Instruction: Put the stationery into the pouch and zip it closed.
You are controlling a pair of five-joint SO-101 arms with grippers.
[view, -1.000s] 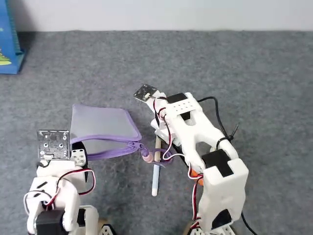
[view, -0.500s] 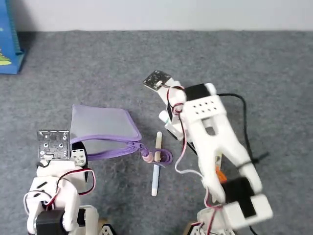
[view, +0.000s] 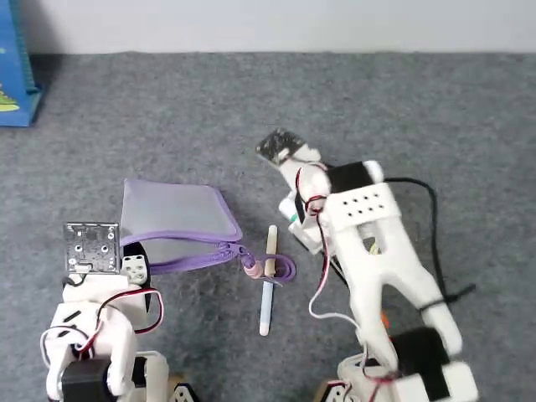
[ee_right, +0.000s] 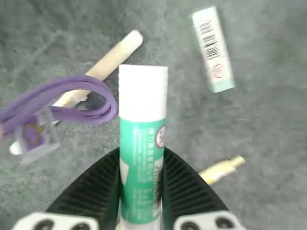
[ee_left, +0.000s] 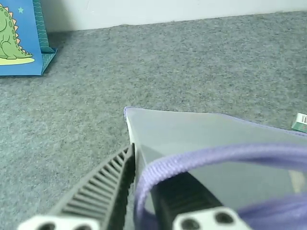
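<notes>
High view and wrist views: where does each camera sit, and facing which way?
High view: fixed above the table, looking down on left arm, right arm, pouch, pencil.
Left wrist view: on that arm, facing along the left end effector, shut on the pouch's rim.
Right wrist view: on that arm, facing down past the right end effector gripping a glue stick.
Shared: high and right wrist views show the pencil.

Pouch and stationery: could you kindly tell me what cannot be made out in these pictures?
Pouch contents: high view, its fabric covers the inside.
Pouch's zip end: left wrist view, cut off by the frame edge.
Gold-tipped item: right wrist view, mostly hidden behind the right pincer holding the glue stick.
</notes>
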